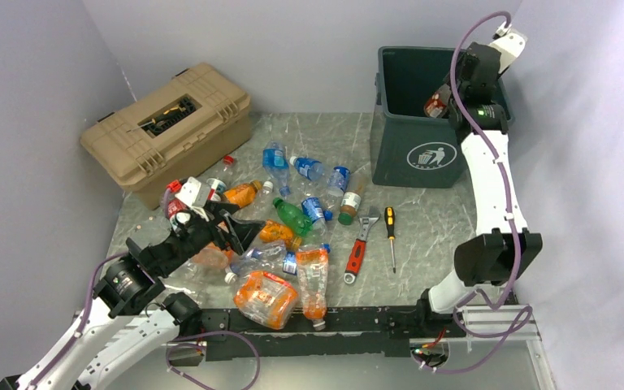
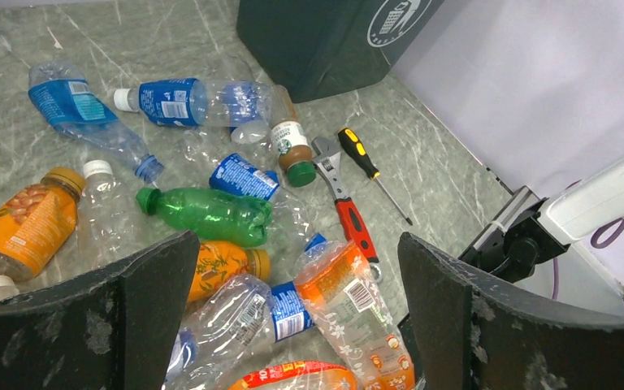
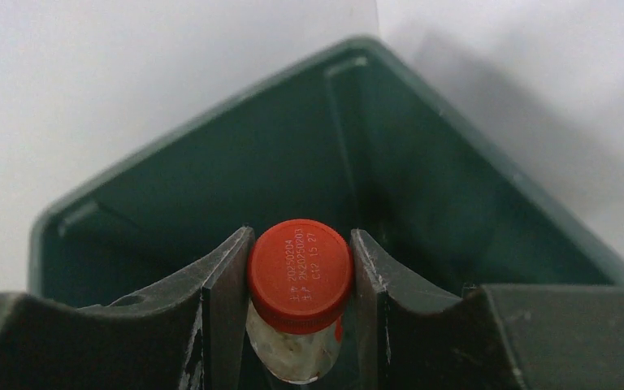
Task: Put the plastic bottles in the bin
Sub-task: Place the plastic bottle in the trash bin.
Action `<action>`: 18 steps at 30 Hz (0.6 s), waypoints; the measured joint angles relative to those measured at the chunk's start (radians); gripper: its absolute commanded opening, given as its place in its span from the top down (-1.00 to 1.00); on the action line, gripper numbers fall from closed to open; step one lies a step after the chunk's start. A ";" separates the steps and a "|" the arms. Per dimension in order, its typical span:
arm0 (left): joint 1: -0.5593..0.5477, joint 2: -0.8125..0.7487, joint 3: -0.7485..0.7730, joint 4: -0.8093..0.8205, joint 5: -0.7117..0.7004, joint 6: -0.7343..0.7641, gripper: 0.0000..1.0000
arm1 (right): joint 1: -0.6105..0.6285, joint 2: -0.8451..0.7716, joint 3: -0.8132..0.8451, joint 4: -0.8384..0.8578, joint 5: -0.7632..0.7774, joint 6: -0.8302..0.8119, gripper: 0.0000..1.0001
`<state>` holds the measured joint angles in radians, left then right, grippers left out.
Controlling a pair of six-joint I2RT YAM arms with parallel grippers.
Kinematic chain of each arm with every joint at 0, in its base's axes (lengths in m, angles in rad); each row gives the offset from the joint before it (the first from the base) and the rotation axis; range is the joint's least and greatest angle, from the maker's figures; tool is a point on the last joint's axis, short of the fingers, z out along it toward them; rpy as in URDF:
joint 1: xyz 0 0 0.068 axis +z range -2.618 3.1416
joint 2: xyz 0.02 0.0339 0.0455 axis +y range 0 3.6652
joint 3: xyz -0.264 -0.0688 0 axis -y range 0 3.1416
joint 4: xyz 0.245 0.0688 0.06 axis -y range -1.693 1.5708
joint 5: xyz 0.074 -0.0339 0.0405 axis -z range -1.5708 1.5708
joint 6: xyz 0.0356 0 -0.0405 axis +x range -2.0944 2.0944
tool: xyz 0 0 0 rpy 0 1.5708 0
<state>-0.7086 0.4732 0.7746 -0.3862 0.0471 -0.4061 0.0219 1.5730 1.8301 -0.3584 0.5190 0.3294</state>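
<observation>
Right wrist view: the right tool (image 3: 299, 272) clenches a red-capped bottle (image 3: 300, 284), its long axis apparently pointing down into the bin (image 3: 463, 203) directly below; the left tool (image 2: 292, 276) hangs released above the other bottles (image 2: 203, 213) strewn across the counter (image 2: 447, 166).

A tan toolbox (image 1: 166, 122) sits behind the left gripper (image 1: 240, 231). A red wrench (image 1: 357, 252) and a screwdriver (image 1: 390, 236) lie side by side to its right.

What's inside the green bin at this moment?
Only bare green inner walls of the bin show. The right gripper holds a red-capped bottle over the opening. Gripper and bottle cover the floor, so contents cannot be told.
</observation>
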 measured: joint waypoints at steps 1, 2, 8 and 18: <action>0.000 0.001 0.000 0.000 0.000 0.000 -0.96 | -0.006 0.012 -0.008 -0.016 -0.017 0.012 -0.16; 0.000 0.003 0.000 0.000 0.000 0.000 -0.96 | -0.010 0.024 -0.010 -0.032 -0.035 0.022 -0.39; 0.000 0.005 0.000 -0.002 -0.004 -0.003 -0.96 | -0.010 0.046 -0.007 -0.071 -0.110 0.064 -0.99; 0.000 0.016 0.006 -0.013 -0.011 -0.003 -0.96 | 0.057 -0.031 0.038 -0.077 -0.251 0.130 -0.99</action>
<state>-0.7086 0.4889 0.7811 -0.3996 0.0360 -0.4091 0.0788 1.5417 1.8679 -0.4351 0.2680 0.4591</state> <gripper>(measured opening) 0.983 0.994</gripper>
